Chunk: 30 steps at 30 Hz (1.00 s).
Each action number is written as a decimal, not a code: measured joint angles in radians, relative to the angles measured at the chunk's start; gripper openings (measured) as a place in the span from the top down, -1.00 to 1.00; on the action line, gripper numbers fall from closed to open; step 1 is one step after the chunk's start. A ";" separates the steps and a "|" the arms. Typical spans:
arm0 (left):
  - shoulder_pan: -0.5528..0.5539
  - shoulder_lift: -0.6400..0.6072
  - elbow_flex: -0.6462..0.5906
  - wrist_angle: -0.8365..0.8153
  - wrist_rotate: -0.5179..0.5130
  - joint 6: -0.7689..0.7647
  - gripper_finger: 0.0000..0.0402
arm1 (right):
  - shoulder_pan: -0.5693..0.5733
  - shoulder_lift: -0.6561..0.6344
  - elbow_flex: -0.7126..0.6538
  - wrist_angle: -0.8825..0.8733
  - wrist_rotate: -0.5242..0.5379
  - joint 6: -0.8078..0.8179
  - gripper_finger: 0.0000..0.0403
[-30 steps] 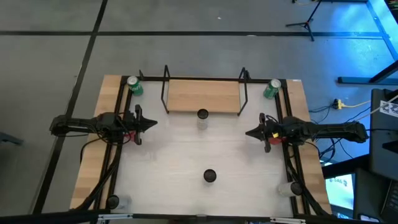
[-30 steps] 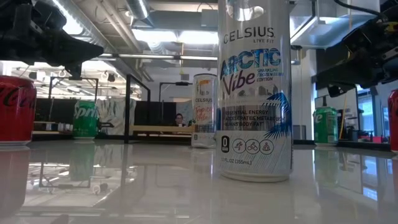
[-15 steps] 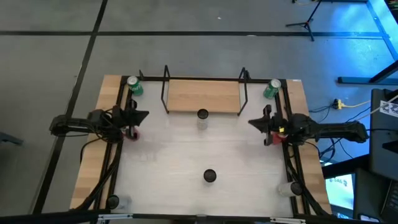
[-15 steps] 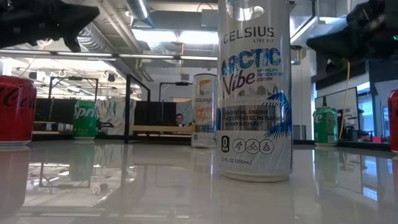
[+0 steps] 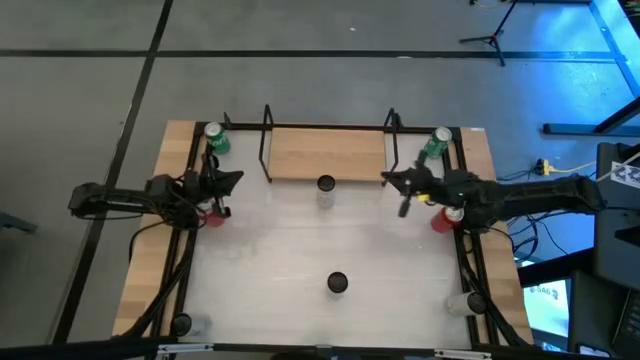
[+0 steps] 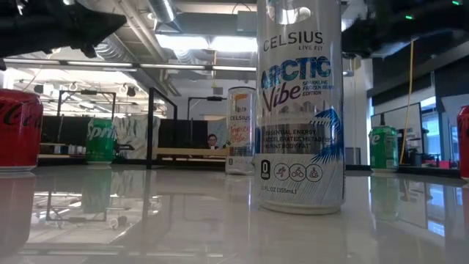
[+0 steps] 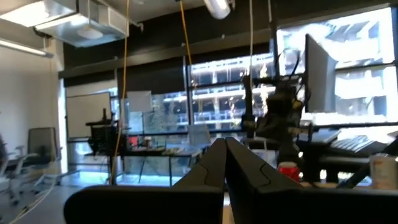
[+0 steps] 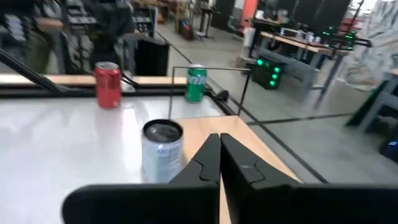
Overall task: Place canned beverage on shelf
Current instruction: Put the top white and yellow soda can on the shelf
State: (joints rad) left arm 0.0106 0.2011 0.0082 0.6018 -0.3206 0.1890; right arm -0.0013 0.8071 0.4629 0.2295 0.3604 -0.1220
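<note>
Tall silver-and-blue can (image 6: pixel 299 106), nearest in low view: "CELSIUS", "ARCTIC Vibe", "ESSENTIAL ENERGY", "12 FL OZ (355mL)".
Slim white-and-orange can (image 6: pixel 240 130) behind it: "CELSIUS".
Green can (image 6: pixel 100 140), left: "Sprite".
Red can (image 6: pixel 20 130), left edge: partial "Coca-Cola" script.

The shelf (image 5: pixel 325 155), a small light-wood board with thin black wire frames rising at both ends, lay flat at the table's far edge, bare. A tall white Celsius can (image 5: pixel 326 186) stood upright just in front of it, perhaps touching its edge. A second Celsius can (image 5: pixel 337 284) stood upright well apart, nearer the table's front.
</note>
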 joint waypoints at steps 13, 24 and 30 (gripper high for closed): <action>0.057 0.055 0.000 0.059 0.072 -0.018 1.00 | -0.023 0.442 0.436 -0.250 -0.051 -0.088 0.75; 0.057 0.055 0.000 0.018 0.103 -0.070 1.00 | -0.133 0.698 0.825 -0.650 -0.329 0.016 -0.49; 0.057 0.055 0.000 0.018 0.102 -0.083 1.00 | -0.130 0.781 0.877 -0.645 -0.279 -0.020 -0.93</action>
State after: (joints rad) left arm 0.0673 0.2562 0.0078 0.6194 -0.2184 0.1059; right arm -0.1314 1.5878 1.3394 -0.4158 0.0811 -0.1420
